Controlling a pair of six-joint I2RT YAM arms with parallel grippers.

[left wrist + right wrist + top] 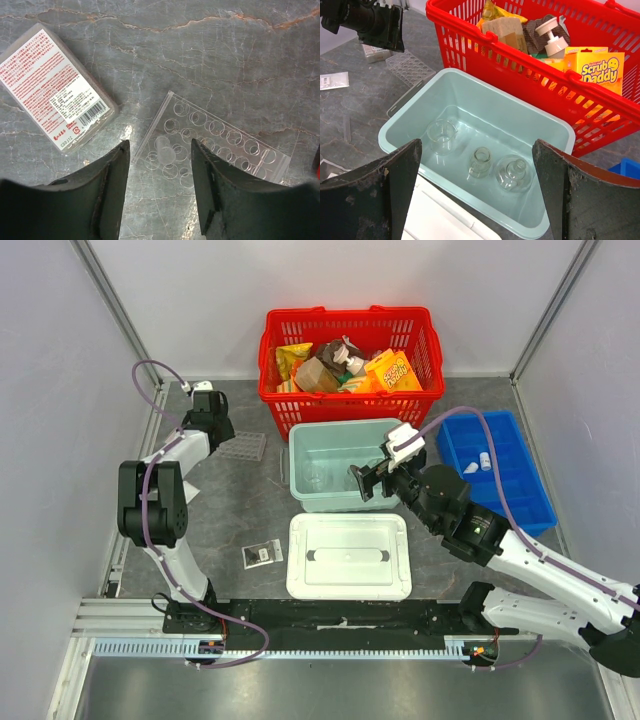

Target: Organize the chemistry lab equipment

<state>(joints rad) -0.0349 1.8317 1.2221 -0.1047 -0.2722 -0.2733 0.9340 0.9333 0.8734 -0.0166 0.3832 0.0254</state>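
Judging from the top camera, the step in hand is the left gripper moving off after letting go of the clear multi-well plate, which lies flat on the table just beside it. The right gripper hangs over the mint-green bin, whose white lid lies in front of it. Two tiny white vials sit in the blue divided tray, and a small flat packet lies left of the lid.

Left wrist: the jaws are spread and empty, and the near corner of the well plate lies between the fingertips. A flat plate gives little to bite on, so for any later pick I would straddle one narrow edge squarely, come down until the pads meet the table, close slowly and lift level. The labelled box beside it carries dense red print and a barcode; the text is too fine to read.

Right wrist: these jaws too are spread wide and hold nothing. Below them three small glass flasks stand apart in the bin. It should stay high there, since dipping risks knocking glass. Behind, the red basket holds a yellow box reading "Scrub Daddy".
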